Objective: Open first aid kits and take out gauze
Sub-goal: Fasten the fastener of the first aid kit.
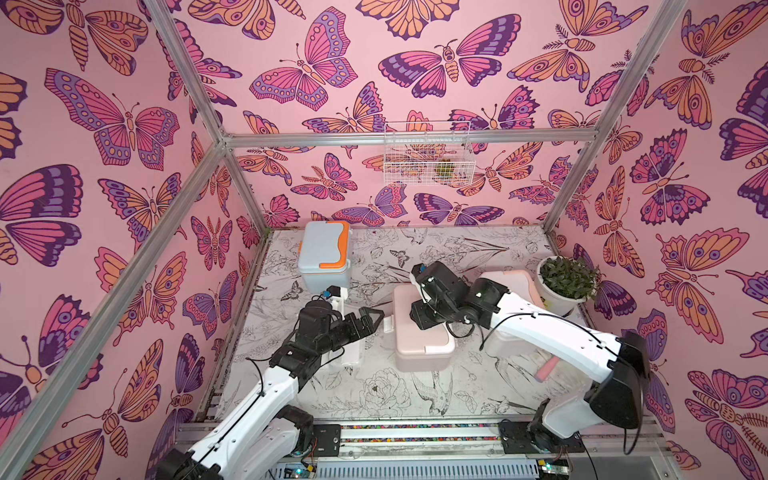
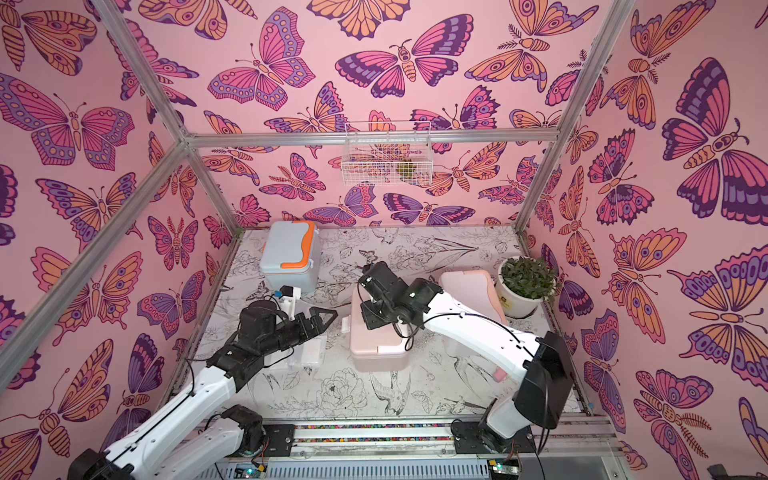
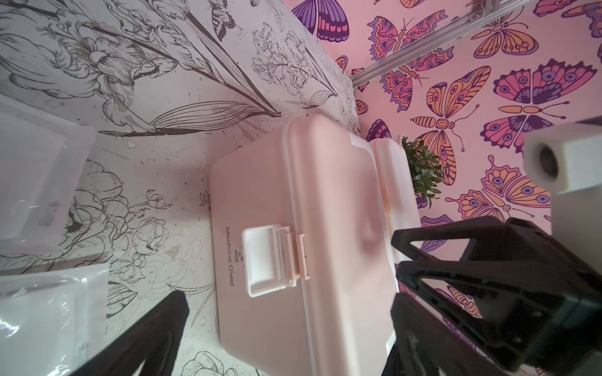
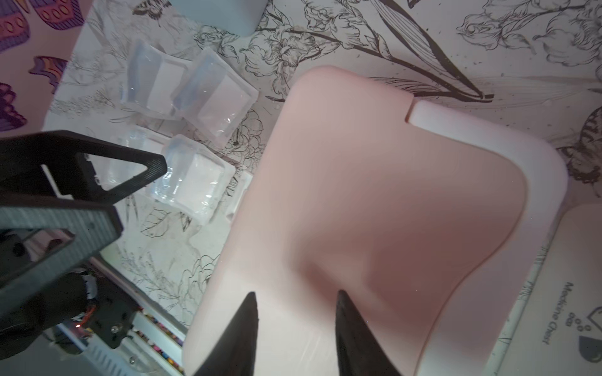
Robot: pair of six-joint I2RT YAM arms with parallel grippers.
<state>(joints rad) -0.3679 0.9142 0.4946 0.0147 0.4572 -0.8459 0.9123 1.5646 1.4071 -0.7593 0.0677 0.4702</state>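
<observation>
Two robot arms flank the beige-pink first aid kit [image 1: 422,336] at mid-table, its lid down. The kit's long axis runs from the robot's base toward the back wall, and its latch [image 3: 268,260] sits on the long side facing the robot's left. That puts the clasp just beside the left gripper [image 1: 373,320], whose fingers are spread wide and level with it, pointing across the table at the kit. This makes the left arm the likelier one to work the latch. The right gripper [image 4: 296,328] points down at the lid from above. Its fingertips are partly apart, with only bare pink plastic between them and nothing pinched. Whether they touch the lid cannot be told. Several gauze packets [image 4: 192,177] already lie flat on the table below the left arm, on the latch side of the kit. The blue-grey kit [image 1: 324,257] stands shut at the back left, and another pink kit [image 1: 515,284] sits behind the right arm beside a potted plant [image 1: 566,280].
</observation>
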